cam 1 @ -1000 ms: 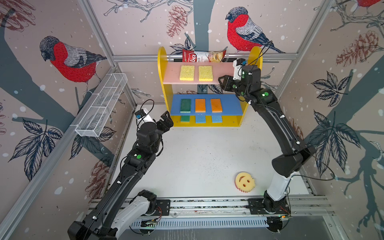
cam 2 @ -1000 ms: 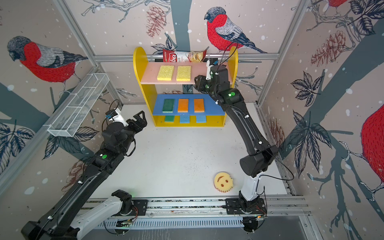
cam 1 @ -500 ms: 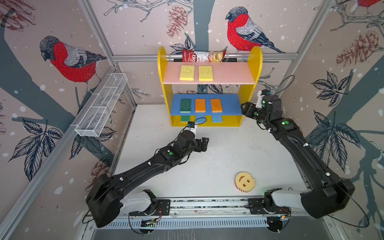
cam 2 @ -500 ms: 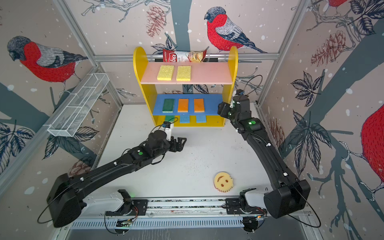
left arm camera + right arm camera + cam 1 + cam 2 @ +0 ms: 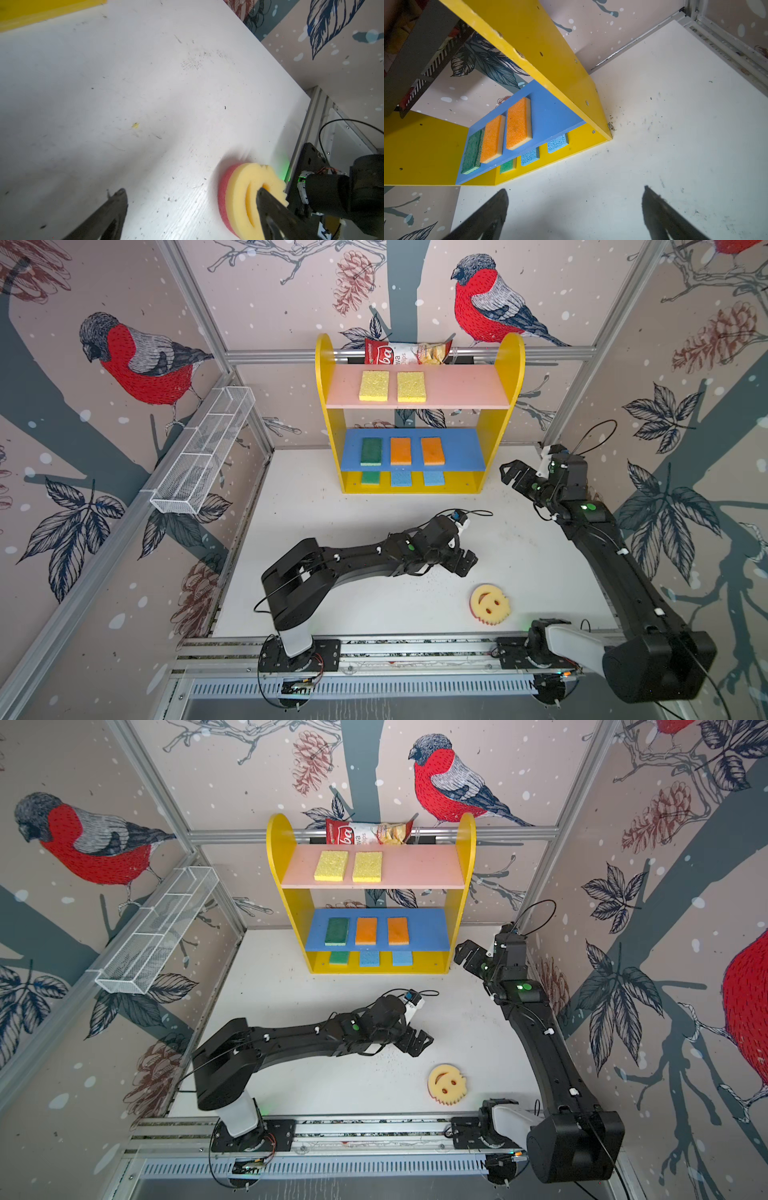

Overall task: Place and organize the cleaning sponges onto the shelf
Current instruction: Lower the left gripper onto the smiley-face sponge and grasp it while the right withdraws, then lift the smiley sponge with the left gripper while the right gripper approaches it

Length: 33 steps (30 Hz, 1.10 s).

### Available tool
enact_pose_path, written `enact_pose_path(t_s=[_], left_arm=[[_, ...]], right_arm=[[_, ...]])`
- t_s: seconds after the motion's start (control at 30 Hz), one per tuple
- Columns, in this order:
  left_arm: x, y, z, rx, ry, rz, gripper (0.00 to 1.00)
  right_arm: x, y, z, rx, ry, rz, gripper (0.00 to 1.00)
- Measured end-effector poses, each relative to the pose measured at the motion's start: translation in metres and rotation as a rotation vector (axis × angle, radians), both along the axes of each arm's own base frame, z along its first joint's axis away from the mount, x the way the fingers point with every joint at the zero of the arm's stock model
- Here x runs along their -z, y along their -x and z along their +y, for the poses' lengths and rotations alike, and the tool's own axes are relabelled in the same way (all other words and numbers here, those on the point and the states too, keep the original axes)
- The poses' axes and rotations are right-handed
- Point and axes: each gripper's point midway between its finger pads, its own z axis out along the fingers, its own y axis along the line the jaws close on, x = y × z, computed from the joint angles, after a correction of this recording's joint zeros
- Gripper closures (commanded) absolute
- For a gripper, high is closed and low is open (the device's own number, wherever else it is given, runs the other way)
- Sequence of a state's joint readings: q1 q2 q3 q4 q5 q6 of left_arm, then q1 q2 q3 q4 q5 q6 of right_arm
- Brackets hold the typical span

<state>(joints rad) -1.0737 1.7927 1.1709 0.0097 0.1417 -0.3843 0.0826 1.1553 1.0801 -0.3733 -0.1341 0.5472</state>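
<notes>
One smiley sponge (image 5: 489, 605) lies loose near the left gripper (image 5: 466, 565), which gapes empty like the right gripper (image 5: 510, 475). Straddle its rim squarely and squeeze gently; contact seemingly hasn't begun.

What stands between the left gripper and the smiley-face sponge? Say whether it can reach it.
Nothing, so probably yes. The left gripper hangs open close by the smiley-face sponge, which lies alone on the white table.
</notes>
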Motion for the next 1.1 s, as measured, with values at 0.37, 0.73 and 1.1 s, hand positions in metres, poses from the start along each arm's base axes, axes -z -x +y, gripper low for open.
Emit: enact_pose_path(t_s=[0.37,0.73,1.1], left_arm=[[0.053,0.044,-0.008,0.235,-0.163,0.07,0.15],[0.073,0.065,-0.037,0.34,-0.225,0.104,0.25],[0.083,0.064,-0.043,0.339,-0.277,0.122,0.86]], right_arm=[[0.022,0.01,-0.029,0.054,-0.033,0.043,0.01],[0.035,-0.003,-0.018,0.011,-0.135,0.079,0.01],[0.041,-0.004,-0.014,-0.01,-0.143,0.097,0.01]])
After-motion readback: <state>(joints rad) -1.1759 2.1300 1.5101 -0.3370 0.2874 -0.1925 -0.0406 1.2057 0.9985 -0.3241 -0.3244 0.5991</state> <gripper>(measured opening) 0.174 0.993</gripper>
